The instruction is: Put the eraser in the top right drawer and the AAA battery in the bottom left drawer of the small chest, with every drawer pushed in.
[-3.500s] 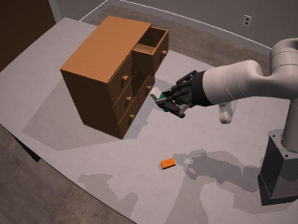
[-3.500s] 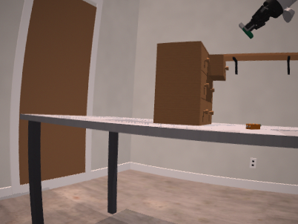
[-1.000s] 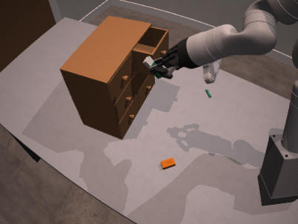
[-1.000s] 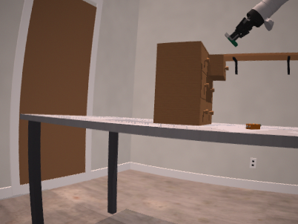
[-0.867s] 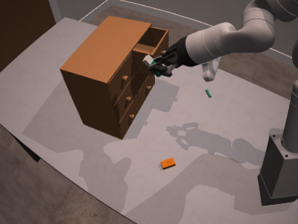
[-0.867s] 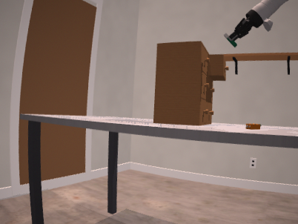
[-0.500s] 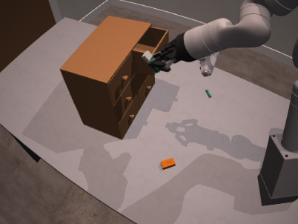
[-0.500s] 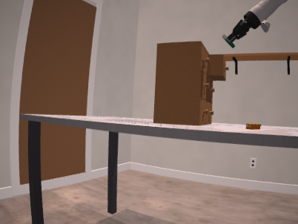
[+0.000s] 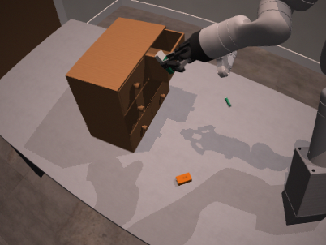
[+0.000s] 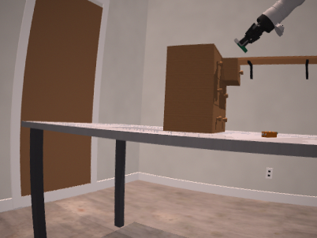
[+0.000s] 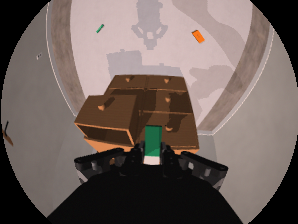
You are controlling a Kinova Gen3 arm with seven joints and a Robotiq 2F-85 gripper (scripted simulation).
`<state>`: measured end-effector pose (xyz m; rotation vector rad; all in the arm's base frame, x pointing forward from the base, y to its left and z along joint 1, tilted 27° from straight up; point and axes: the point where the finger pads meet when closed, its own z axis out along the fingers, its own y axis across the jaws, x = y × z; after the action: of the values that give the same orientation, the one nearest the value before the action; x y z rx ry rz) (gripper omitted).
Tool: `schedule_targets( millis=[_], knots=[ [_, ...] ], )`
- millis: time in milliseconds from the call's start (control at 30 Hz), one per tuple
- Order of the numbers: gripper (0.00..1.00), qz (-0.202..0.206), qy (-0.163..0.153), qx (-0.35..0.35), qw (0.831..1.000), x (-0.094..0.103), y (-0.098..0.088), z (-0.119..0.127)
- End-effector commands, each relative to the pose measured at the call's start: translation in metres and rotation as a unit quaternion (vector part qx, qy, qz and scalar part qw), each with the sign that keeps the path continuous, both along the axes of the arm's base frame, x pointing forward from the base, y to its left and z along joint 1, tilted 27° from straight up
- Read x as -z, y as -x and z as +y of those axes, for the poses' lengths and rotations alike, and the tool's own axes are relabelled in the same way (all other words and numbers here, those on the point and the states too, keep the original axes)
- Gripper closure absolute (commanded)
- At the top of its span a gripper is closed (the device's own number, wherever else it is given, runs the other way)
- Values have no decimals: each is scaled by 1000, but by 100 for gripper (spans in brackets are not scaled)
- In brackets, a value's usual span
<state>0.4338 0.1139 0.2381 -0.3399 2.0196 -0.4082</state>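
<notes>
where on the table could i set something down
Between the AAA battery and the orange block, or between that block and the arm's base. Crowded: the chest's upper front, where the hand, holding the eraser, hovers near the pulled-out drawer.

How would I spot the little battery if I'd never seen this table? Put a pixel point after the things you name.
Find the wooden chest [image 9: 97, 53] [image 10: 189, 88] [image 11: 167, 107] with one drawer [image 9: 175, 34] [image 10: 232, 72] [image 11: 102, 114] pulled out. On the table in front of it lie two small things. The battery [image 9: 228, 102] [image 11: 100, 28] is the thin green stick; its neighbour, a thicker block [image 9: 184, 178] [image 10: 270, 134] [image 11: 198, 36], is orange.
</notes>
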Motion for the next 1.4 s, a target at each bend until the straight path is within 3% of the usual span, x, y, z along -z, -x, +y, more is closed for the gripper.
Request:
schedule_targets(
  millis=[0, 1367],
  knots=[
    [81, -5, -2, 1, 1000, -7, -7, -7],
    [81, -6, -8, -13, 1000, -31, -39, -42]
  ],
)
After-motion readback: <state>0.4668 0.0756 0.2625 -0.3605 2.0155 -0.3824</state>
